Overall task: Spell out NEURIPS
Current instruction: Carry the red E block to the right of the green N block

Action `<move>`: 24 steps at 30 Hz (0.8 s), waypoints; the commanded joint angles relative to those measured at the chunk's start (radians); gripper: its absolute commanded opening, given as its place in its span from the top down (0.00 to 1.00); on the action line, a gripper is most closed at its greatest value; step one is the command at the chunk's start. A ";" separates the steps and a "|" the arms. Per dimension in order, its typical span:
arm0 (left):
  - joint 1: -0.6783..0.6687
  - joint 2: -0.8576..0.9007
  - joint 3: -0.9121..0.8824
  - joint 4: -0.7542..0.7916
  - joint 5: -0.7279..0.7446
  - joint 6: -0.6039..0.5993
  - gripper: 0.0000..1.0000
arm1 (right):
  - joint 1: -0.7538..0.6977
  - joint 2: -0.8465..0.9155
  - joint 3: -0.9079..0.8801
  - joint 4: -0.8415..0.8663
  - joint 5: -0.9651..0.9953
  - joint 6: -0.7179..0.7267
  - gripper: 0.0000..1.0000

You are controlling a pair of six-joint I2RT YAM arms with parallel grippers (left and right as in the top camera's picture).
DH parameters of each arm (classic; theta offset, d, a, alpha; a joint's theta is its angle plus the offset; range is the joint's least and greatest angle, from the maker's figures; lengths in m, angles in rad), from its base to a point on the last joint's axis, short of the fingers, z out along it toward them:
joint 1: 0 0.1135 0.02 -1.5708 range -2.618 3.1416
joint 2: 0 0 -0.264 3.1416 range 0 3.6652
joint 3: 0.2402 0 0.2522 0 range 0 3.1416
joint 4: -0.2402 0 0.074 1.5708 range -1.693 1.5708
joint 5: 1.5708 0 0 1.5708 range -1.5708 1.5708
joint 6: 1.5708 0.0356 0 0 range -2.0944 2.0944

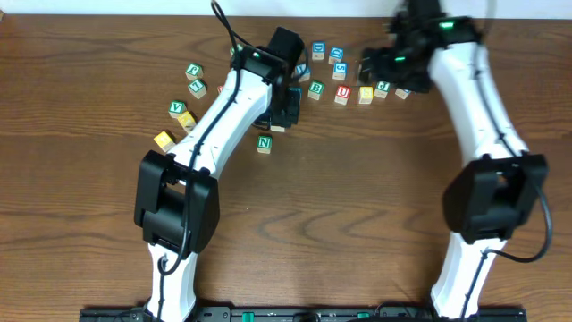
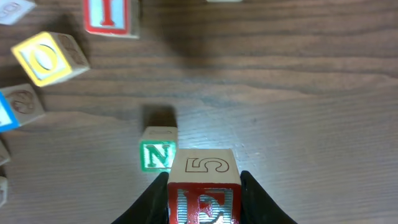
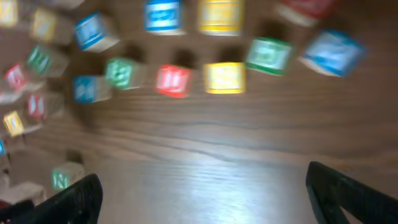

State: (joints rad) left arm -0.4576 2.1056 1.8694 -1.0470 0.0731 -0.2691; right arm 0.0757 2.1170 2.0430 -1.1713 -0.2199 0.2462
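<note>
The left arm [image 1: 223, 121] reaches forward and inward across the table [image 1: 357, 197], its wrist bent down. The left gripper [image 2: 203, 178] is closed part-way on the red E cube [image 2: 203, 206], one finger [image 2: 149, 202] on each side face. The cube sits square between the jaws, with the E facing the wrist camera and a face with an outlined 5 above it. Being a cube, it has no long axis. It is clear of the wood. Just ahead of the fingertips and slightly left stands the green N cube [image 2: 157, 152], its letter upright and its edges parallel to the held cube's, with a small gap between the two. Further ahead and to the left lie the red I cube [image 2: 109, 15] and a tilted yellow O cube [image 2: 46, 57], both well clear. The right arm [image 1: 474, 116] stretches to the far edge. The right gripper [image 3: 202, 180] is spread wide and holds nothing. Ahead of it, blurred, runs a loose row of cubes, among them the green R cube [image 1: 315, 89] and the red U cube [image 1: 342, 93].
</note>
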 commanded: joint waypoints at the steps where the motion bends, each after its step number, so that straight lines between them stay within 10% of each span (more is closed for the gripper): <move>1: -0.019 -0.001 -0.029 0.009 -0.002 -0.021 0.73 | -0.108 -0.047 0.019 -0.035 -0.083 0.031 0.01; 24: -0.028 -0.001 -0.269 0.265 -0.044 -0.025 0.72 | -0.151 -0.047 0.018 -0.082 -0.071 -0.001 0.01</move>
State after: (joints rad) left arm -0.4866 2.1056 1.6211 -0.7876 0.0463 -0.2886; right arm -0.0845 2.1098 2.0430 -1.2526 -0.2825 0.2558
